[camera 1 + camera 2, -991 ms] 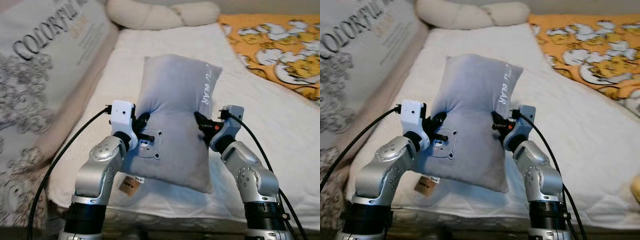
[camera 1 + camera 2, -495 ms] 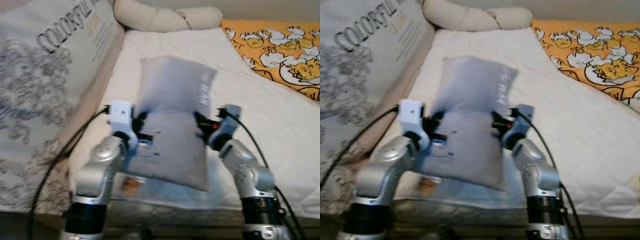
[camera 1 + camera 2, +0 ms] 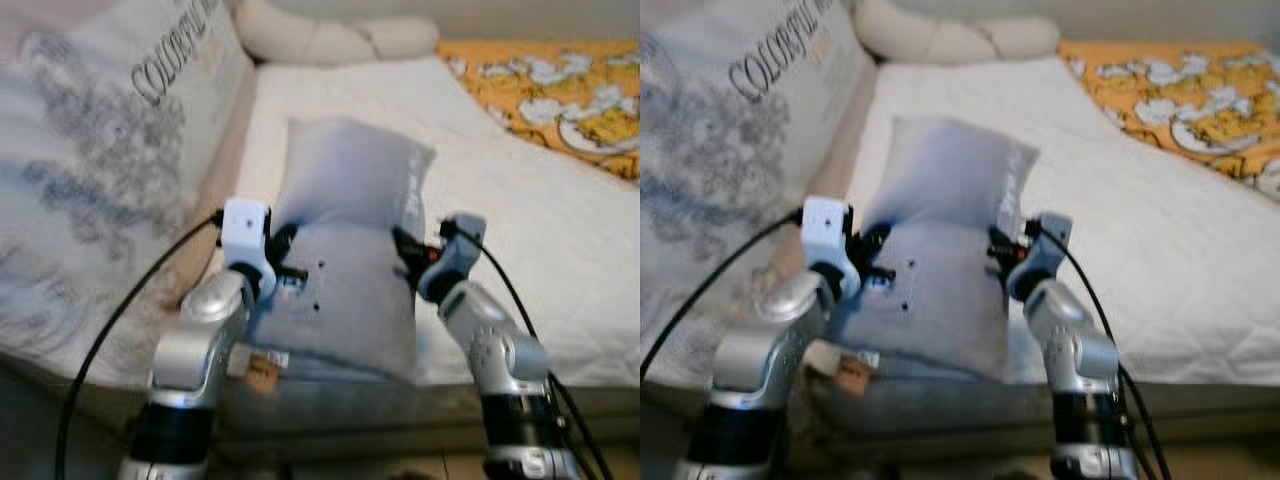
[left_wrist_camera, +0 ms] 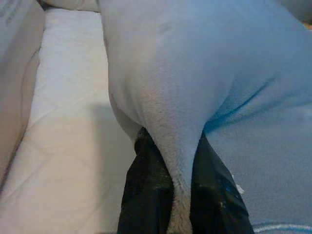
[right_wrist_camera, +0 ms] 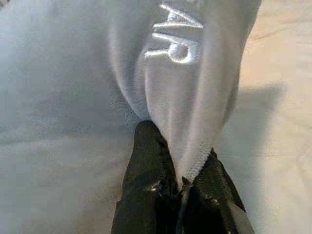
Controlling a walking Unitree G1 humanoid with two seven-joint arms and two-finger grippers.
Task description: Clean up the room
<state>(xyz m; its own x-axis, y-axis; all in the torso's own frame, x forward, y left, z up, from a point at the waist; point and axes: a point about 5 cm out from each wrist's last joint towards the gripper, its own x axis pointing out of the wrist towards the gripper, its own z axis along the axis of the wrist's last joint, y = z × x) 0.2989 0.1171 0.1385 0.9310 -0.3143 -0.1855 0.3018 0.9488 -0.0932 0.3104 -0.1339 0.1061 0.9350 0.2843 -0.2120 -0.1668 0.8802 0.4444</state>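
Two grippers pinch pillow (image 3: 345,260) | left gripper (image 4: 171,195) | right gripper (image 5: 181,187) | head views blurred

The pillow (image 3: 350,270) hangs between both grippers — left gripper (image 3: 283,257), right gripper (image 3: 405,250) — above the mattress (image 3: 520,250) edge.

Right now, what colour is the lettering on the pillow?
White, stitched on the pale blue-grey pillow; the right wrist view shows it best.

Pale grey-blue pillow (image 3: 350,260) lettered in white, white quilted bed (image 3: 520,230), orange blanket (image 3: 560,85) patterned with white and grey shapes, cream bolster (image 3: 330,38), grey-printed cushion (image 3: 110,170) lettered in black, black-fingered claws on silver arms.
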